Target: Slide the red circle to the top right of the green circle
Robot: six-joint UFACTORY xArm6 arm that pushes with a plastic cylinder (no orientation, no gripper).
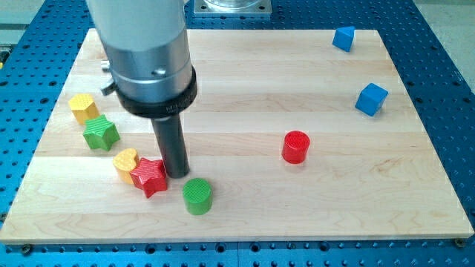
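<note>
Blocks lie spread out on a wooden desk (245, 81) that rests on a blue base with rows of holes (445, 44). The arm (141, 44) comes down from the view's top left and ends in a dark rod. It has no hand, so nothing is being held. The rod's tip (177, 174) sits low on the left part of the desk, touching or just beside the right edge of the red star (149, 176) and just above and to the left of the green circle (197, 196).

The red circle (295, 147) stands alone near the middle of the desk, well apart from the tip. It is up and to the view's right of the green circle, with bare wood between them.

A yellow heart (125, 161) touches the red star on its left. A green star (100, 133) lies higher and further left, and a yellow block (83, 107) sits just above it. Two blue blocks lie far off on the right: one near the top edge (343, 38) and one lower down (371, 99).
</note>
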